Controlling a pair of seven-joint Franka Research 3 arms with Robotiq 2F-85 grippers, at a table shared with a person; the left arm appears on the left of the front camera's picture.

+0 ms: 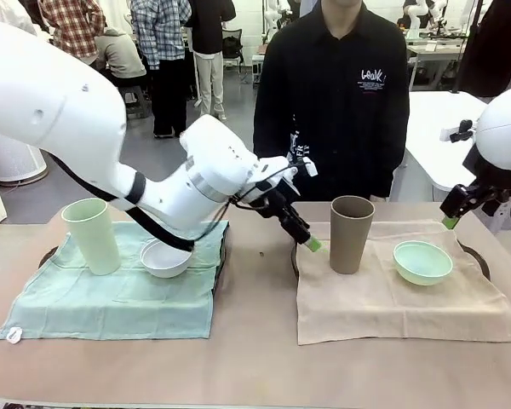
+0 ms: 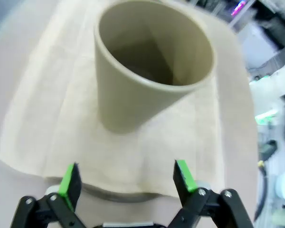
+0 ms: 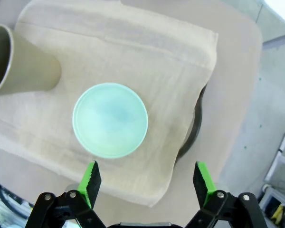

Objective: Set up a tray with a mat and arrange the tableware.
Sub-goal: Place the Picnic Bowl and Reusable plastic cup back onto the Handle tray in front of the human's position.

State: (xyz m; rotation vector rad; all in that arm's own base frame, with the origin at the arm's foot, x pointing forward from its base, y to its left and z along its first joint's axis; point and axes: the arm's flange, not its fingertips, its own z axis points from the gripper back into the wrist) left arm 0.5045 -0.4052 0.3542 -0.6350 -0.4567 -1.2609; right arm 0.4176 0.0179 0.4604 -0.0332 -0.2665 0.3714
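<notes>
1. Nearest cam: left gripper (image 2: 123,183), jaws wide open, nothing held. It hangs just short of the tan cup (image 2: 149,61), pointing at it, over the near-left edge of the beige mat (image 2: 47,104).
2. Landmark = tan cup (image 1: 351,233). Mint bowl (image 1: 422,262) sits just right of it on the same beige mat (image 1: 400,302); dark tray rim (image 3: 194,124) peeks out under the mat's edge.
3. Green mat (image 1: 111,294) is well left of the tan cup, carrying the green cup (image 1: 92,235) and the white bowl (image 1: 164,257) beside it, bowl partly behind the arm.
4. Step, my read: both settings look laid out, so arrangement is at or near the end. Left arm is either lining up on the tan cup or clearing off it; can't tell which.
5. Next, if it's a regrasp: jaws must straddle the cup wall squarely and not drag the mat.
6. Left arm pose: reaches across the middle, wrist angled down-right toward the tan cup.
7. Right gripper (image 3: 145,183): jaws open, empty, raised right of the tan cup, looking down on the mint bowl (image 3: 109,119).
</notes>
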